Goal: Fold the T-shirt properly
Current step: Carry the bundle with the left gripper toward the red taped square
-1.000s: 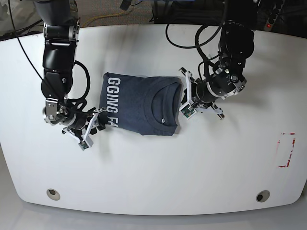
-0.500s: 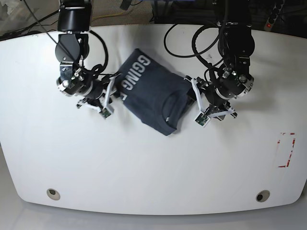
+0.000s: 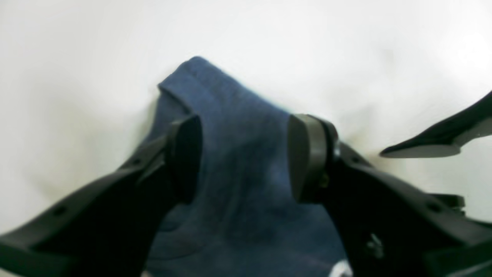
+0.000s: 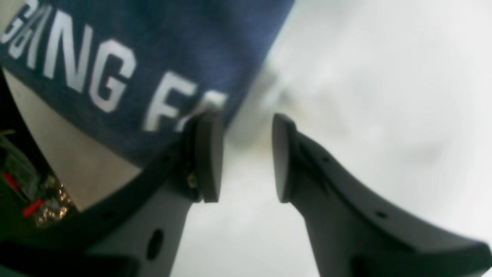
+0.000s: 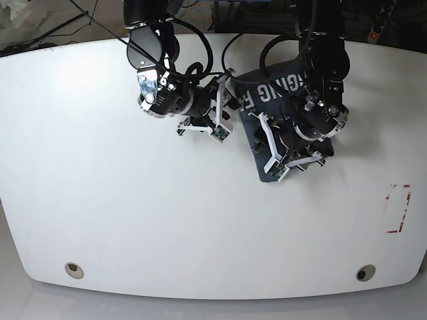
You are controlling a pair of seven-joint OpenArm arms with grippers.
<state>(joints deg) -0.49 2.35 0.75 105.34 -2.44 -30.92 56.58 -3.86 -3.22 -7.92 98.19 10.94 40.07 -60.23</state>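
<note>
Toward the far edge of the table, a little right of its middle in the base view, the T-shirt lay as a compact dark bundle, already doubled over on itself, with its white lettering turned up and running slantwise. I judged the folding itself to be nearly done and the step in hand to be the letting-go and squaring-up of the bundle. My left gripper stood released over it, jaws well apart, with a ridge of blue cloth showing between the pads but not pinched by them. My right gripper was also released, at the bundle's lettered edge: one pad sat just at the hem beside the letters, and only bare white table showed in the gap. The next move, as I judged it, called for lifting both arms straight off without dragging a layer, then seeing whether the slanted bundle wanted turning square to the table's edge. Only the base view showed where the bundle sat on the table and how both my arms crowded it. The wrist views alone showed that neither gripper held any cloth. The left one was too blurred to say whether its pads brushed the fabric.
</note>
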